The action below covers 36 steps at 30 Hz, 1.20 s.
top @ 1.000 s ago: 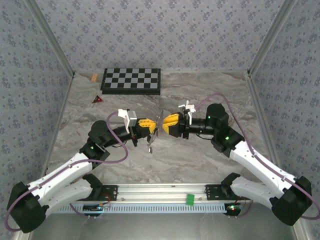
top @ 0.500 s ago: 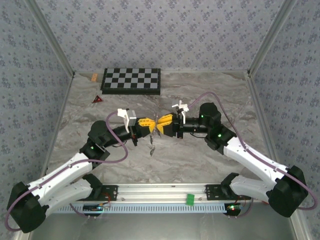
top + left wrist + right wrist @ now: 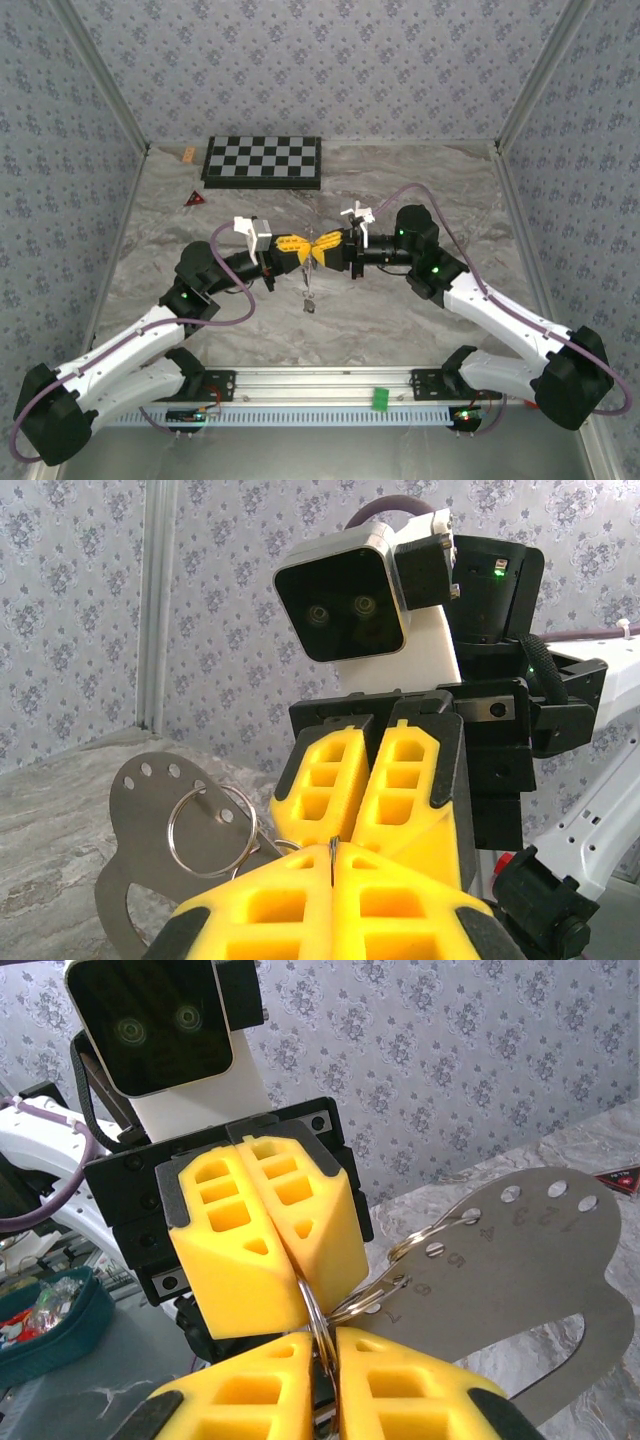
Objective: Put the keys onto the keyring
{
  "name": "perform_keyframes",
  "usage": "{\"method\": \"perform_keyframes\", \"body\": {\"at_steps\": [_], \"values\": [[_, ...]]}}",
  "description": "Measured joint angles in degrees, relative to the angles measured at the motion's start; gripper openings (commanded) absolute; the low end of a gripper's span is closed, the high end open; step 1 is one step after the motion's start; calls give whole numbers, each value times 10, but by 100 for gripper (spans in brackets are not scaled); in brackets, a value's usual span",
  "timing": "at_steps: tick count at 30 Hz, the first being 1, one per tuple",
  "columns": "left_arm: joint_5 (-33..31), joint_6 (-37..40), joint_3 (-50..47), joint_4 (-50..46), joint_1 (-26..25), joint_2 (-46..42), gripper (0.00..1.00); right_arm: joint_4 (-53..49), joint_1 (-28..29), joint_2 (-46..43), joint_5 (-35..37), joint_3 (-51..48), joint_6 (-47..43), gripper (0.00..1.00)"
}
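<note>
Above the middle of the surface (image 3: 400,330) the left hand (image 3: 332,852) and right hand (image 3: 325,1345) meet tip to tip, the left pinched shut and the right still closing on the keyring (image 3: 205,789) (its loop nearly face-on to the left wrist camera), a holed metal tag (image 3: 520,1260) dangling lengthwise below.

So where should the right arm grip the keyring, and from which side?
The bare wire arc of the keyring that sticks out of the left gripper's shut fingers, away from the numbered metal plate. Come from straight opposite, fingers flat on the loop's two faces, since it stands edge-on there; the right gripper looks placed so.
</note>
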Motion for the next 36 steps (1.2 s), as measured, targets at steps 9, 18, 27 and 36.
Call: {"method": "perform_keyframes", "body": {"at_steps": [9,18,27,36], "values": [[-8,0,-1,1,0,0,0,1,0,0,0,0,1,0],[-8,0,-1,-3,-2,0,16,-17,0,-9,2,0,-10,0],[-17,2,-1,-16,-2,0,35,-139,-14,-16,7,29,-71,0],[-27,31,0,-71,-2,0,36,-349,-24,-12,31,132,-183,0]]}}
